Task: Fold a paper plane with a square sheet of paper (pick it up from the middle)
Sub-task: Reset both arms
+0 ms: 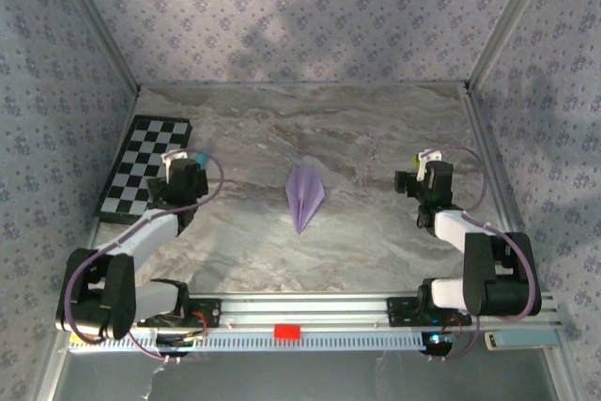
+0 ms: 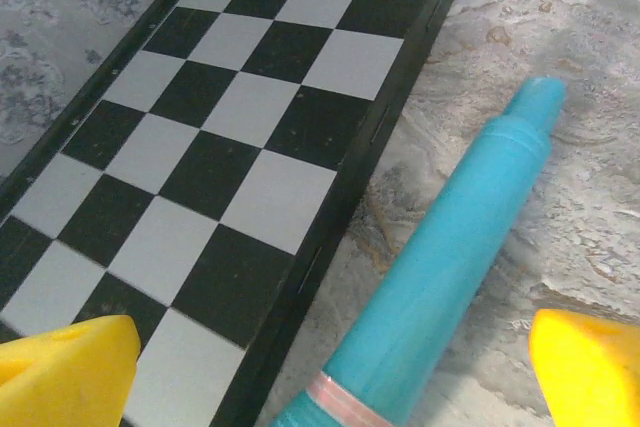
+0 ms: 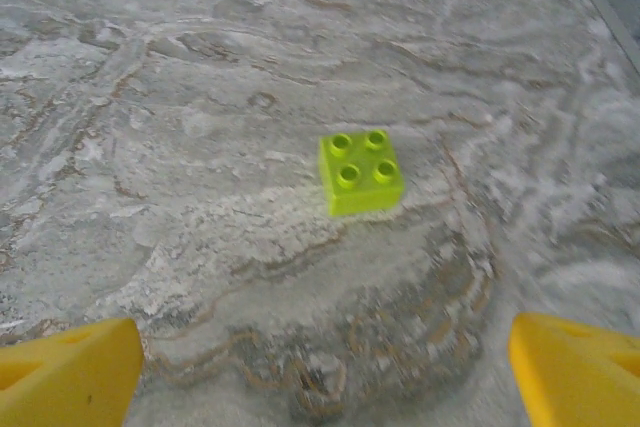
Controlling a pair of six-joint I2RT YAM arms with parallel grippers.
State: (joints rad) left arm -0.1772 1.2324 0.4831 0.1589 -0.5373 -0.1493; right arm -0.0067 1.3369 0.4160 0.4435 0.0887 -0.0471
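No legible text, label, brand, number or sign on any surface.

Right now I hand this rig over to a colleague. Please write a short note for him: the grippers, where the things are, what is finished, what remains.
Left gripper: open, holding nothing; the teal pen lies loose below it, beside the checkerboard.
Right gripper: open, empty, above a green brick.
Paper plane: on the table, midway between the arms, touched by neither.
Done: the folding looks complete, a pointed dart.
Left: apparently nothing; perhaps inspect the creases.
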